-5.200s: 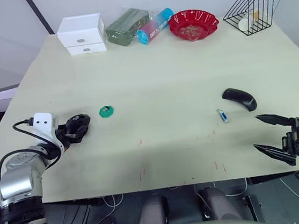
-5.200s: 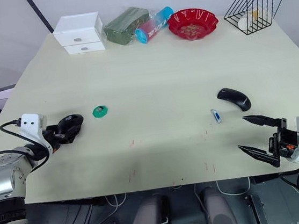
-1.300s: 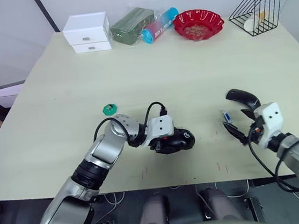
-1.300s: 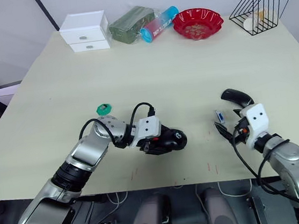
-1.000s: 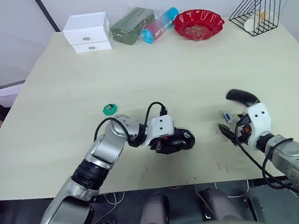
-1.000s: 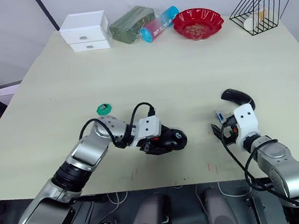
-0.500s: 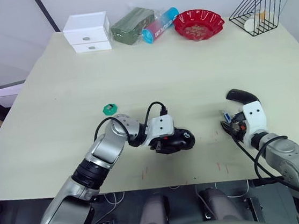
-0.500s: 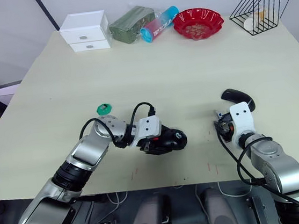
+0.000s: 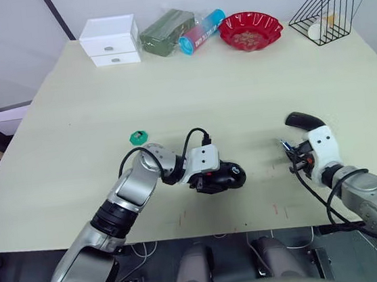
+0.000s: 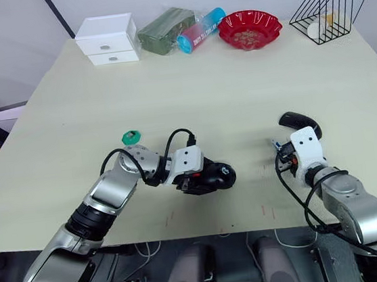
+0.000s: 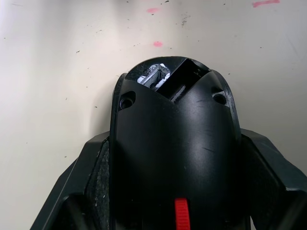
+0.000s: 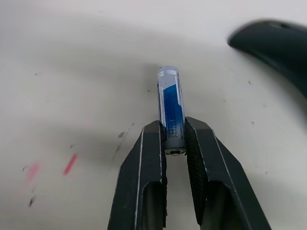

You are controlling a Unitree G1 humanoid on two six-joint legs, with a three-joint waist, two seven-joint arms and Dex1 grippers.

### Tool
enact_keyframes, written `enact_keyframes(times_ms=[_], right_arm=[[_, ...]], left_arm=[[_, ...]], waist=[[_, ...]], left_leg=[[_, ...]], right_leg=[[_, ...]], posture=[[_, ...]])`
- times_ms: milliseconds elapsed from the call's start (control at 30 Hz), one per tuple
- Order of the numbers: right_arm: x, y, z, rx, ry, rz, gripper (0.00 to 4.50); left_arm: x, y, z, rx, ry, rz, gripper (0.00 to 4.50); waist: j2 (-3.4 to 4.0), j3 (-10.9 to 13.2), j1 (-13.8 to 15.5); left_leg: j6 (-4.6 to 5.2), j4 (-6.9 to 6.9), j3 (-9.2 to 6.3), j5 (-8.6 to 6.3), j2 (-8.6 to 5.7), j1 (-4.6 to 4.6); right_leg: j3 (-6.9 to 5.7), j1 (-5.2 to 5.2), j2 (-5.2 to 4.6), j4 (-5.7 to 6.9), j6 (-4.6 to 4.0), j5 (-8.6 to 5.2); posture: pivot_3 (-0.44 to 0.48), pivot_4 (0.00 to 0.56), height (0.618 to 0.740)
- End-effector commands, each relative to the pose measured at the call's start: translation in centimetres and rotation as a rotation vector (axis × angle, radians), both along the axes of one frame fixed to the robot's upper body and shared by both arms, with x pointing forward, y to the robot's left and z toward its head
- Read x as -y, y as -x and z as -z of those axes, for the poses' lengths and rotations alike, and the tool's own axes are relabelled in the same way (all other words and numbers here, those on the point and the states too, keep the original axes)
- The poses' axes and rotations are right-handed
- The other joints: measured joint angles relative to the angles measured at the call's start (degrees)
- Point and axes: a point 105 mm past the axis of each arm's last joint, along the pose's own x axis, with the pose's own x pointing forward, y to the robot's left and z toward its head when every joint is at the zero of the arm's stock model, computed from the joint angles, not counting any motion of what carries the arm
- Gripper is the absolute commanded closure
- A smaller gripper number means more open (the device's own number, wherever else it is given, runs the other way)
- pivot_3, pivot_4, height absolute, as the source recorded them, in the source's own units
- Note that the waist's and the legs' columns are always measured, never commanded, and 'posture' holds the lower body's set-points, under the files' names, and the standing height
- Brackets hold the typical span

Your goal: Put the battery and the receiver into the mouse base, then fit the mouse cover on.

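Note:
The mouse base [image 9: 228,174], black with a red part inside, lies on the table near the front middle. My left gripper [image 9: 216,177] is shut on it, and its fingers [image 11: 88,182] clasp both sides of the mouse base [image 11: 172,124]. A silver metal part [image 11: 152,76] shows in the base's open end; I cannot tell whether it is the receiver. To the right, my right gripper [image 12: 175,132] is shut on the near end of the battery [image 12: 171,103], white and blue, which lies on the table. The glossy black mouse cover [image 9: 303,120] rests just behind that gripper.
A green disc [image 9: 138,136] lies left of the base. Along the far edge stand a white drawer box [image 9: 110,40], a green packet [image 9: 162,31], a blue and pink tube [image 9: 202,32], a red bowl [image 9: 251,30] and a black wire rack [image 9: 326,1].
My right gripper's fingers have closed from wide open onto the battery. The left arm and the mouse base have moved from the left to the front middle.

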Motion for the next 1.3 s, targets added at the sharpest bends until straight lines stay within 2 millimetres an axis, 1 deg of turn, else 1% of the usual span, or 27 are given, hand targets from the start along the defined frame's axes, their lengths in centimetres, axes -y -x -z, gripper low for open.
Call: enact_keyframes(times_ms=[33,100,200,300,400,533,700,900,1067,1300], right_arm=[[-1.8,2.0,-2.1,-0.016,-0.042,-0.217,4.43],[-2.2,2.5,-2.7,-0.051,-0.05,-0.287,4.43],[-3.5,3.5,-3.5,-0.117,-0.069,-0.393,4.43],[-4.4,4.1,-3.8,-0.173,-0.056,-0.45,4.43],[-4.7,3.6,-4.0,-0.207,-0.044,-0.432,4.43],[-5.3,3.8,-3.9,-0.261,-0.024,-0.44,4.43],[-7.2,4.1,-3.1,-0.314,-0.05,-0.453,4.43],[-8.1,3.7,-2.7,-0.325,-0.064,-0.439,4.43],[-8.2,3.4,-2.1,-0.353,-0.056,-0.415,4.43],[-8.3,3.2,-2.0,-0.367,-0.047,-0.406,4.43]], left_arm=[[-0.3,0.1,1.1,-0.01,-0.051,-0.01,1.58],[-0.3,0.1,1.1,-0.014,-0.052,-0.01,1.58],[-0.3,0.0,1.2,-0.017,-0.055,-0.009,1.58],[-0.3,0.0,1.2,-0.019,-0.058,-0.01,1.58],[-0.2,0.0,1.2,-0.02,-0.061,-0.007,1.58],[-0.2,0.2,1.2,-0.018,-0.063,-0.005,1.58],[0.0,0.2,1.2,-0.025,-0.065,-0.016,1.58],[-0.1,0.5,1.2,-0.028,-0.069,-0.026,1.58],[0.1,0.6,1.1,-0.026,-0.07,-0.03,1.58],[0.4,0.5,1.2,-0.023,-0.071,-0.036,1.58]], waist=[[-0.01,-0.01,0.01],[-0.02,0.0,0.01],[-0.03,0.0,0.02],[-0.03,0.0,0.05],[-0.05,0.01,0.08],[-0.05,0.01,0.12],[-0.08,-0.03,0.08],[-0.07,-0.02,0.04],[-0.07,-0.02,0.06],[-0.07,-0.02,0.11]], left_leg=[[0.0,0.0,-0.04,0.0,0.0,0.0],[0.0,0.0,-0.09,0.0,0.0,0.0],[0.0,0.0,-0.2,0.0,0.0,0.0],[0.0,0.0,-0.26,0.0,0.0,0.0],[0.01,0.01,-0.28,0.0,0.0,-0.06],[0.01,0.01,-0.34,0.0,0.0,-0.08],[0.01,0.01,-0.36,0.0,-0.01,-0.09],[0.01,0.01,-0.38,0.0,-0.01,-0.11],[0.01,0.0,-0.4,0.0,-0.01,-0.11],[0.01,0.0,-0.4,0.0,-0.01,-0.11]], right_leg=[[-0.01,0.0,0.0,0.0,0.0,0.0],[-0.02,0.01,0.0,0.0,0.0,0.0],[0.01,0.01,0.0,0.0,0.0,0.0],[-0.02,0.01,0.01,0.0,0.0,0.0],[-0.05,0.01,0.0,-0.04,0.0,0.0],[-0.1,0.01,-0.01,-0.04,-0.01,0.0],[-0.11,0.01,-0.01,-0.02,-0.01,0.0],[-0.14,0.01,-0.02,-0.03,0.0,0.0],[-0.16,0.01,-0.02,-0.03,-0.01,0.0],[-0.16,0.01,-0.02,-0.04,-0.01,0.0]], posture=[[0.0,0.15,0.74],[0.0,0.15,0.74],[0.0,0.15,0.74],[0.0,0.15,0.74],[0.0,0.15,0.74],[0.0,0.15,0.74],[0.0,0.15,0.74],[0.0,0.15,0.74],[0.0,0.15,0.74],[0.0,0.15,0.74]])
